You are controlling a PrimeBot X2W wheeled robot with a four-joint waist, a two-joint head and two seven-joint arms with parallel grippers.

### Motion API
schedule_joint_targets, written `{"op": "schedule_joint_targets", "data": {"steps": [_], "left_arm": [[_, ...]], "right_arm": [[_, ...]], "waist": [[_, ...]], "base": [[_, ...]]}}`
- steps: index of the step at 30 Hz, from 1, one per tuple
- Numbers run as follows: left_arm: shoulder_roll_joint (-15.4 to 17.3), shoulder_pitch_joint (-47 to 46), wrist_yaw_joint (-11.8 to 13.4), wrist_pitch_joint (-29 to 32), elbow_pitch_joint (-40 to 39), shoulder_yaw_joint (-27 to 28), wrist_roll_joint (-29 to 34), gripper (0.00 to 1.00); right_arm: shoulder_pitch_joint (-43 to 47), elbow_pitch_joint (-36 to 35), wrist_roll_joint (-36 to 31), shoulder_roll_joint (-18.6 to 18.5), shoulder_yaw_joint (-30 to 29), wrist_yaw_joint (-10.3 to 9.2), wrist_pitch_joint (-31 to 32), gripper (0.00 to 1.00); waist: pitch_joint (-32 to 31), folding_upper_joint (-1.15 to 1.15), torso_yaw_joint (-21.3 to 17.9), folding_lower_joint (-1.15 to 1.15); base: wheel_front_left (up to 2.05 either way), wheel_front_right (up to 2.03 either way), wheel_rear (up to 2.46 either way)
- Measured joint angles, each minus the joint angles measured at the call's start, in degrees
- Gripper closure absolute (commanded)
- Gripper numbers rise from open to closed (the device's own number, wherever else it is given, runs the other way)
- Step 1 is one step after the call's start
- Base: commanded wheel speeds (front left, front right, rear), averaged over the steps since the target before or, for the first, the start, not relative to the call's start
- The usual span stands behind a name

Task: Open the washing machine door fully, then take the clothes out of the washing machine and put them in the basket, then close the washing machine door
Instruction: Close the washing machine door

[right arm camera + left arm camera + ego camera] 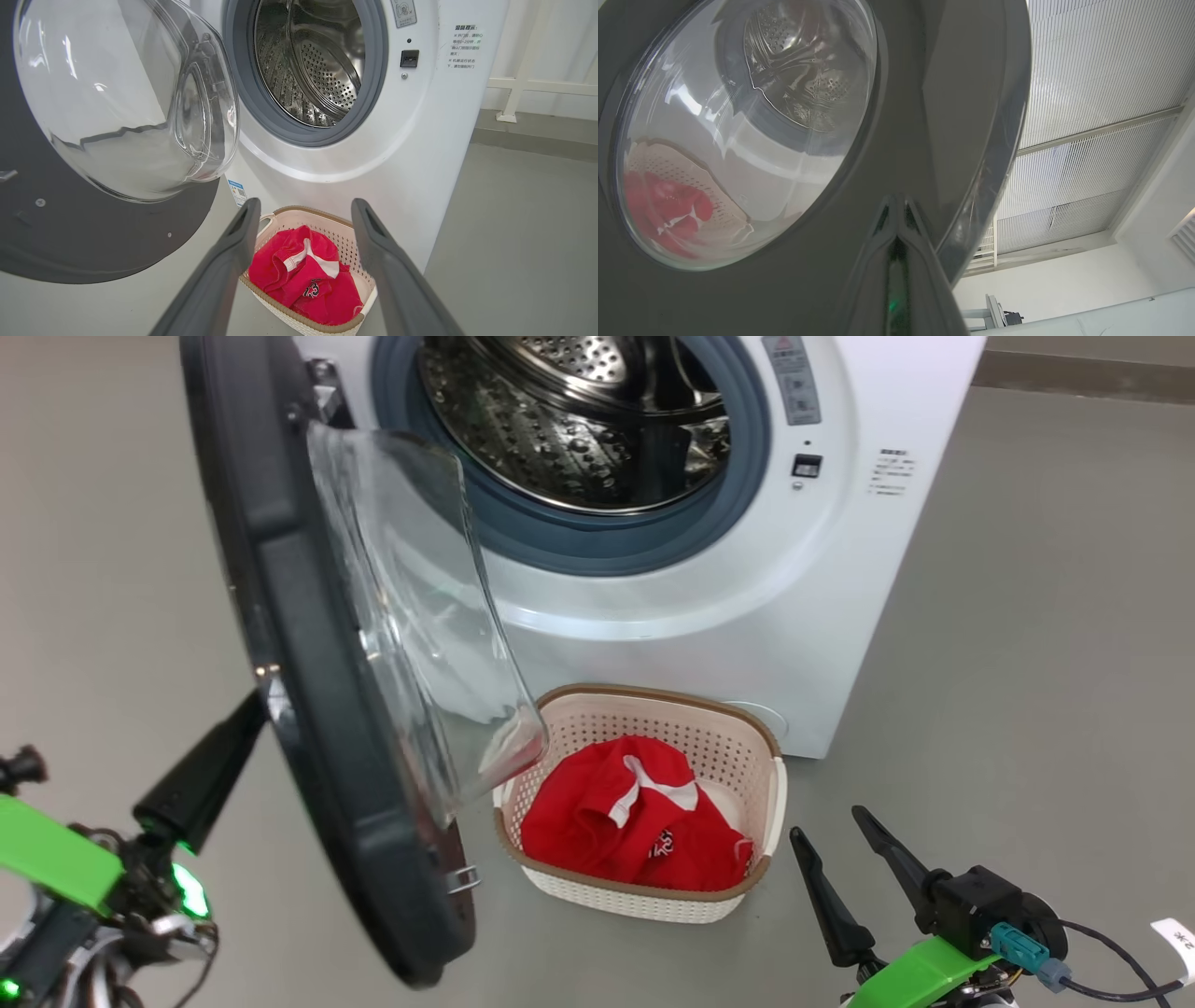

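Observation:
The washing machine (747, 616) stands with its steel drum (579, 420) bare. Its door (308, 663) hangs swung out to the left, and the glass bowl (420, 616) faces the basket. My left gripper (254, 705) is shut, its tips at the door's glossy outer face (901, 93), low beside the window (738, 130). The red clothes (635, 821) lie in the cream basket (644, 695) on the floor before the machine. My right gripper (826, 823) is open and empty, just right of the basket. Between its fingers (233, 252) I see the clothes (303, 275).
Grey floor (1027, 663) spreads to the right of the machine. The door's lower edge (439, 933) hangs close to the basket's left side. A white rail (514, 84) runs along the wall behind the machine. A cable and label (1176, 938) trail from my right wrist.

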Motion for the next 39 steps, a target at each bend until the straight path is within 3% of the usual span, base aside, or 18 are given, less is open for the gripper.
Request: {"op": "schedule_joint_targets", "data": {"steps": [15, 17, 18, 19, 20, 21, 22, 23, 25, 30, 35, 39], "left_arm": [[0.0, 4.85, 0.64, -6.24, -3.41, -2.35, -2.01, 1.0], [0.14, 4.99, -0.8, -7.79, -4.0, -2.34, -0.66, 1.0], [0.14, 4.99, -0.8, -7.79, -4.0, -2.34, -0.66, 0.91], [0.38, 5.21, -3.37, -9.77, -4.11, -2.33, 1.7, 0.74], [0.38, 5.21, -3.37, -9.77, -4.11, -2.33, 1.7, 0.51], [0.45, 5.47, -4.77, -10.78, -4.04, -2.34, 2.71, 0.13], [0.74, 5.87, -6.39, -11.76, -3.93, -2.52, 4.0, 0.13], [1.46, 6.3, -8.58, -12.91, -3.75, -3.04, 6.35, 0.0], [2.22, 7.17, -12.5, -16.27, -2.93, -3.41, 10.34, 0.0], [2.42, 8.36, -16.51, -26.19, -0.37, -4.26, 19.7, 0.0], [4.71, 11.85, -17.77, -39.41, 1.47, -8.65, 32.0, 0.0], [9.5, 14.21, -17.81, -51.1, 4.17, -15.24, 42.73, 0.0]], "right_arm": [[0.08, -0.01, 0.08, 0.05, 0.03, 0.0, 0.0, 0.0], [0.09, -0.02, 0.08, 0.05, 0.03, 0.0, 0.0, 0.0], [0.09, -0.02, 0.08, 0.05, 0.03, 0.0, 0.0, 0.0], [0.1, -0.03, 0.08, 0.07, 0.01, 0.0, 0.0, 0.0], [0.1, -0.03, 0.08, 0.07, 0.01, 0.0, 0.0, 0.0], [0.1, -0.05, 0.08, 0.07, 0.0, 0.0, 0.0, 0.0], [0.1, -0.07, 0.08, 0.07, 0.0, 0.0, 0.0, 0.0], [0.1, -0.09, 0.08, 0.07, -0.01, 0.0, 0.01, 0.0], [0.1, -0.14, 0.08, 0.08, -0.03, 0.0, 0.0, 0.0], [0.09, -0.18, 0.13, 0.09, -0.03, 0.0, 0.0, 0.0], [0.07, -0.22, 0.52, 0.09, 0.13, 0.0, 0.01, 0.0], [0.06, -0.21, 1.13, 0.09, 0.18, 0.0, 0.0, 0.0]], "waist": [[-1.5, 0.0, -3.11, 0.0], [-1.61, 0.0, -3.18, 0.0], [-1.61, 0.0, -3.18, 0.0], [-1.6, 0.0, -3.13, 0.0], [-1.6, 0.0, -3.13, 0.0], [-1.57, 0.0, -3.08, 0.0], [-1.55, 0.0, -3.03, 0.0], [-1.51, 0.0, -2.97, 0.0], [-1.37, 0.0, -2.84, 0.0], [-1.04, 0.0, -2.76, 0.0], [-0.69, 0.0, -3.02, 0.0], [-0.33, 0.0, -3.2, 0.0]], "base": [[0.0, 0.0, 0.0], [0.0, 0.0, 0.0], [0.0, 0.0, 0.0], [0.0, 0.0, 0.0], [0.0, 0.0, 0.0], [0.0, 0.0, 0.0], [0.0, 0.0, 0.0], [0.0, 0.0, 0.0], [0.0, 0.0, 0.0], [0.0, 0.0, 0.0], [0.0, 0.0, 0.0], [0.0, 0.0, 0.0]]}}
